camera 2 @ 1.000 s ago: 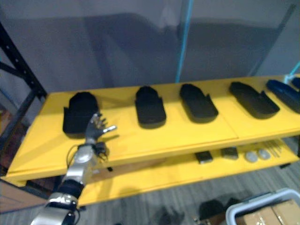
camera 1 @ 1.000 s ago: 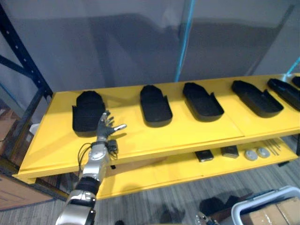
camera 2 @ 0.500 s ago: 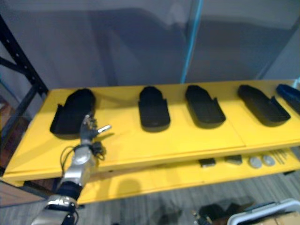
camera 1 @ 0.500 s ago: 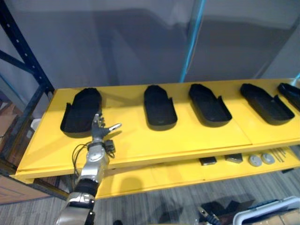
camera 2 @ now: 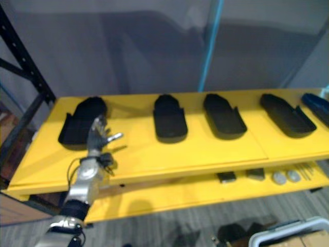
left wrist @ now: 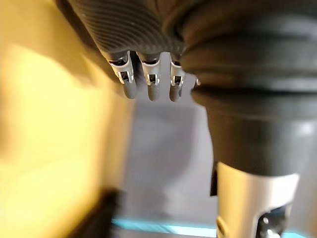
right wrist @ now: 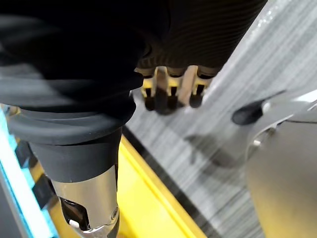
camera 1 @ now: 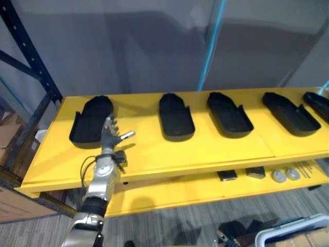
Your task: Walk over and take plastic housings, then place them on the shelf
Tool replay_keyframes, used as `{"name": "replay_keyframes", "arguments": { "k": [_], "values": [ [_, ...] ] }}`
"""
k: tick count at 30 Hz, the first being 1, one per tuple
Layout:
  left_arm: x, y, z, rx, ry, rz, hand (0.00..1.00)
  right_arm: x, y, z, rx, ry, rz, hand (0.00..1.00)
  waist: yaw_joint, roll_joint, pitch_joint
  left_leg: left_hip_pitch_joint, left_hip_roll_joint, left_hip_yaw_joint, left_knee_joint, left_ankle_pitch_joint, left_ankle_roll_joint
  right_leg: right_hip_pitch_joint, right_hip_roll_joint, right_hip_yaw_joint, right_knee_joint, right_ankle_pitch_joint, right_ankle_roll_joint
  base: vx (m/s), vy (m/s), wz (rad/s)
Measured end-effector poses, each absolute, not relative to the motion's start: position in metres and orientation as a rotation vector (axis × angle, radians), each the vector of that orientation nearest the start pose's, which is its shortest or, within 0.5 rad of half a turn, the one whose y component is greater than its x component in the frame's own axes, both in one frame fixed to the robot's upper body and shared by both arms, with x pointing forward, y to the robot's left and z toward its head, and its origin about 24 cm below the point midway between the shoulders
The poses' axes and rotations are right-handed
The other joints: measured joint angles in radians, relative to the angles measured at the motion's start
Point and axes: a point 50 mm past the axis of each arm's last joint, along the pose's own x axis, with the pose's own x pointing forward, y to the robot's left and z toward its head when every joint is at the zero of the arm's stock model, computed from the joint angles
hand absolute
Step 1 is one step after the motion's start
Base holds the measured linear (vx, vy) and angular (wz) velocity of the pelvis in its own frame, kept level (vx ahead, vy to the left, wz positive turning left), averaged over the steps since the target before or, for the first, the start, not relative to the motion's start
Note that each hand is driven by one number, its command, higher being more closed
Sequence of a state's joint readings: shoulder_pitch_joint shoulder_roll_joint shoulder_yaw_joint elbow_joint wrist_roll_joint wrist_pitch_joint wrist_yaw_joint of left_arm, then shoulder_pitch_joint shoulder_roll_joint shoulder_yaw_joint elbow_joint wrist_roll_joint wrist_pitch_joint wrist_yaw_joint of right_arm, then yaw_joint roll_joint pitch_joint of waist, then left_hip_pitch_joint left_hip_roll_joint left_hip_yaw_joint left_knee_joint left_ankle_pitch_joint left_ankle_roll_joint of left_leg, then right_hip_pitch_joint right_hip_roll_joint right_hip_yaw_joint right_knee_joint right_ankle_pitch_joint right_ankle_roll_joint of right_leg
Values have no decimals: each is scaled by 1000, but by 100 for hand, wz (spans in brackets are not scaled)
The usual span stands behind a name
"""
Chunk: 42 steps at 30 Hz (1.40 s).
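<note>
Faced a long yellow shelf board, carried at the far left by a dark blue steel rack upright. Counted 5 black moulded plastic housings, shallow open shells shaped like shoe soles, lying well apart in 1 row along the board. Found all 5 already on the shelf and none in the left hand.

Found the leftmost housing near the board's left end, open side up and angled a little. Held the left hand raised just at that housing's near right corner, spread wide with the thumb out to the right, gripping nothing. Could not tell contact with the shell.

Passed rightward over the second housing, third housing and fourth housing to the fifth housing, cut off at the right edge.

Noted a lower yellow shelf level beneath, bearing 2 small dark blocks and 2 pale round discs toward the right.

Hung the right hand low over grey striped floor, open.

Judged each housing light, stiff and thin-walled, with a smooth and probably slippery skin. Judged the raised side wall at mid-length the best hold, pinched across its thickness.
</note>
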<state>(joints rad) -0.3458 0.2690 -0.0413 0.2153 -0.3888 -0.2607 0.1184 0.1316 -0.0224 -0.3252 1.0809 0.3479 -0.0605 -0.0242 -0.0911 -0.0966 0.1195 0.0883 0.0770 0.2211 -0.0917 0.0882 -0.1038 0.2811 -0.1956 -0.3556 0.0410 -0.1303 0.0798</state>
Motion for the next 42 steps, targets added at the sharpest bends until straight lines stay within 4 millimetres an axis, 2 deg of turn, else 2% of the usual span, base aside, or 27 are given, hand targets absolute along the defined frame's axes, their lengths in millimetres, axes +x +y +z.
{"name": "replay_keyframes", "arguments": {
  "k": [5,7,9,11,15,16,19,20,21,22,23,24,25,26,27,29,31,32,34,35,37,41,42],
  "values": [
    [295,172,170,-206,-609,-58,0,53,-207,-168,451,1080,-645,0,3,5,-3,4,1,-2,2,8,-1,-3,-2,7,36,-1,-9,69,1,8],
    [276,165,198,-224,-755,-104,0,47,-207,-170,461,1095,-667,0,21,12,-9,3,9,3,6,23,7,-8,2,8,53,10,-9,15,-1,11],
    [266,165,206,-218,-818,-95,0,44,-207,-170,468,1105,-678,0,28,31,-24,-6,20,5,6,37,7,-21,12,9,57,33,-6,-27,8,8],
    [251,176,211,-160,-882,-5,0,43,-207,-170,466,1106,-681,0,36,67,-41,-11,37,6,6,53,8,-24,26,10,57,62,-7,-43,39,7],
    [226,199,215,-21,-968,186,0,40,-209,-170,455,1109,-685,0,68,108,-63,-36,45,3,1,53,8,-38,36,3,52,62,-6,-66,20,3],
    [223,201,215,4,-978,214,0,38,-210,-170,454,1108,-689,0,73,112,-64,-41,45,1,1,52,7,-38,37,0,49,61,-6,-115,51,16],
    [197,229,211,146,-990,422,0,40,-212,-168,445,1083,-693,0,94,117,-52,-65,29,-22,0,42,10,-34,36,-35,30,47,1,-200,70,21],
    [190,243,207,196,-977,527,0,39,-210,-169,448,1090,-692,0,118,108,-47,-85,6,-22,0,39,6,-34,19,-59,14,-6,6,-237,79,21],
    [186,249,204,200,-965,576,0,38,-210,-170,449,1096,-692,0,119,101,-46,-93,-3,-22,-1,28,-7,-34,11,-65,1,-16,33,-122,56,32],
    [181,261,195,210,-917,660,0,32,-207,-171,455,1118,-699,0,127,50,-48,-99,-32,-19,59,19,23,-37,-37,-85,-3,-15,41,-14,1,31],
    [179,266,190,214,-892,692,0,27,-205,-172,454,1132,-705,0,141,41,-54,-122,-38,-21,158,7,56,-37,-48,-85,-5,-16,42,-9,-5,39],
    [169,278,183,227,-860,785,0,23,-213,-170,432,1134,-723,0,159,81,-54,-145,-31,-29,223,-68,53,-34,-24,-90,-14,-19,36,-41,34,34],
    [166,284,181,234,-850,822,0,24,-216,-170,426,1133,-728,0,158,81,-56,-141,-30,-41,188,-80,51,-32,-15,-96,-13,-17,40,-34,73,54],
    [162,293,173,245,-810,874,0,24,-214,-171,430,1139,-723,0,158,80,-71,-122,-48,-51,127,-53,42,-39,-26,-100,-14,-21,31,9,110,57],
    [158,305,159,238,-736,932,0,25,-213,-171,432,1141,-719,0,160,68,-75,-85,-67,-57,27,11,58,-42,-28,-108,-12,-16,28,12,115,61],
    [156,322,129,207,-580,997,0,34,-210,-171,444,1136,-701,0,168,68,-61,-73,-84,-74,0,25,63,-34,-34,-107,-6,-15,26,12,97,31],
    [150,334,85,185,-353,1025,0,46,-208,-169,439,1111,-666,0,178,50,-68,-71,-94,-74,0,22,67,-32,-43,-107,-5,-12,22,31,48,3],
    [150,334,75,180,-306,1019,0,51,-208,-169,436,1101,-656,0,179,47,-67,-71,-95,-74,0,22,67,-31,-44,-107,-4,-12,22,0,0,0],
    [153,324,35,160,-116,912,0,61,-208,-167,437,1077,-638,0,179,44,-64,-70,-97,-75,0,21,69,-31,-46,-107,-4,-12,23,0,0,0],
    [154,320,26,156,-74,878,0,61,-208,-167,438,1078,-637,0,179,44,-64,-69,-97,-75,0,20,70,-30,-46,-107,-4,-12,22,0,0,0],
    [153,300,-9,120,77,769,0,65,-207,-167,438,1078,-626,0,169,44,-52,-55,-98,-75,0,19,70,-16,-46,-107,-5,-12,23,40,-35,-1],
    [142,269,-54,66,294,595,0,64,-205,-168,437,1099,-611,0,142,43,-42,-47,-92,-72,0,13,62,-10,-40,-101,-8,-10,29,50,-55,-4],
    [141,266,-59,56,317,578,0,65,-205,-168,438,1098,-608,0,139,42,-35,-43,-89,-70,0,12,61,-8,-38,-98,-8,-10,29,63,-70,-14]
  ]
}}
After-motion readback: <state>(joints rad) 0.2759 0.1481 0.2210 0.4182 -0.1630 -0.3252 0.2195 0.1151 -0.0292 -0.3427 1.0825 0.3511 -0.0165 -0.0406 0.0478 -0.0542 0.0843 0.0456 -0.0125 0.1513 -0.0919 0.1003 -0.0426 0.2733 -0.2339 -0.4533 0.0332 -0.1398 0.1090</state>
